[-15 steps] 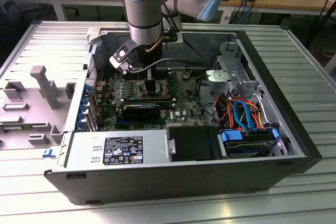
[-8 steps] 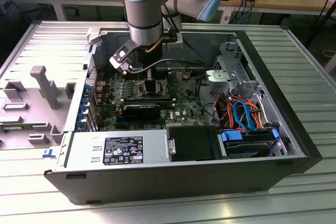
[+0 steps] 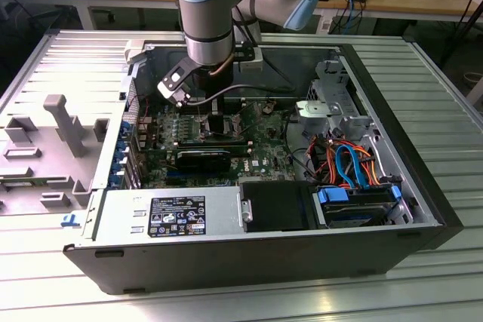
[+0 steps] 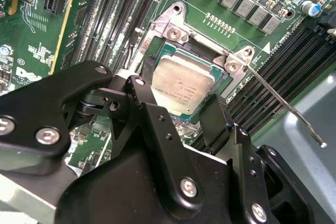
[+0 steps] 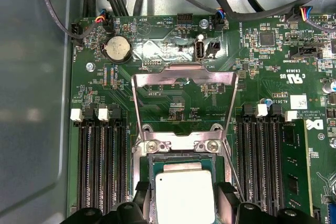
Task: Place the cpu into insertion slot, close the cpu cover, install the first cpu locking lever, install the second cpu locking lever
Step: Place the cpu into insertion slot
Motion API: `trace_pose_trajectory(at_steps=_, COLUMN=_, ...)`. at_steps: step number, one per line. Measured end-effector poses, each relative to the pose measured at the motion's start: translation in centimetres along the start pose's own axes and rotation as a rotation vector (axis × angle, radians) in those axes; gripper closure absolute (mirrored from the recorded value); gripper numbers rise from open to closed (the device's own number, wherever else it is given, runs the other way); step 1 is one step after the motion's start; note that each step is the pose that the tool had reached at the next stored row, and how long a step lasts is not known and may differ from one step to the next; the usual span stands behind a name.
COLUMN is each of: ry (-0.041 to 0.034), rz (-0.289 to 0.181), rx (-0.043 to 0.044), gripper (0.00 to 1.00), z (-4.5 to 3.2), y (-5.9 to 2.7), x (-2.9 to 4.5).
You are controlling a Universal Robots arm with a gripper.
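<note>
- I count one cpu (image 5: 185, 195) and my own two fingers (image 5: 227, 198).
- One insertion slot (image 5: 149, 167), one cpu cover (image 5: 184, 77).
- Two banks of memory slots (image 5: 102, 166).
- One coin cell (image 5: 117, 49).
- One wire locking lever (image 4: 283, 103) in the second wrist view.

A black-and-white label (image 3: 177, 216) is sitting on the grey power supply box (image 3: 121, 213) in the lower middle of the exterior view, its print coming out too small to read. White lettering is running across the green circuit board (image 5: 273, 72) in both wrist views. In the first wrist view a small white sticker (image 5: 297, 101) is lying on that board. Faint dark marking is showing on the cpu (image 4: 184, 90) top, too pale to read.
</note>
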State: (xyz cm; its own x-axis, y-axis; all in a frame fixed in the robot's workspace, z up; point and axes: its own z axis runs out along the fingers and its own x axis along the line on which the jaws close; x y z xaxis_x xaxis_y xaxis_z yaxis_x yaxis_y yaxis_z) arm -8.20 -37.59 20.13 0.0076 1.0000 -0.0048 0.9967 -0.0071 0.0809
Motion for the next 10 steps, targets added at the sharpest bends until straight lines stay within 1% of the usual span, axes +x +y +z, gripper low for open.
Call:
trace_pose_trajectory(at_steps=4, ry=-0.0001, rz=0.001, rx=0.0001, gripper=0.38, z=0.0, y=0.0, x=0.0)
trace_pose_trajectory(at_steps=5, ry=-0.0013, rz=0.001, rx=0.0, gripper=0.38, z=0.0, y=0.0, x=-0.01)
trace_pose_trajectory(at_steps=6, ry=-0.0054, rz=0.0, rx=-0.0001, gripper=0.38, z=0.04, y=0.0, x=-0.02)
trace_pose_trajectory(at_steps=10, ry=-0.0062, rz=0.0, rx=0.0, gripper=0.38, z=0.09, y=-0.01, x=-0.02)
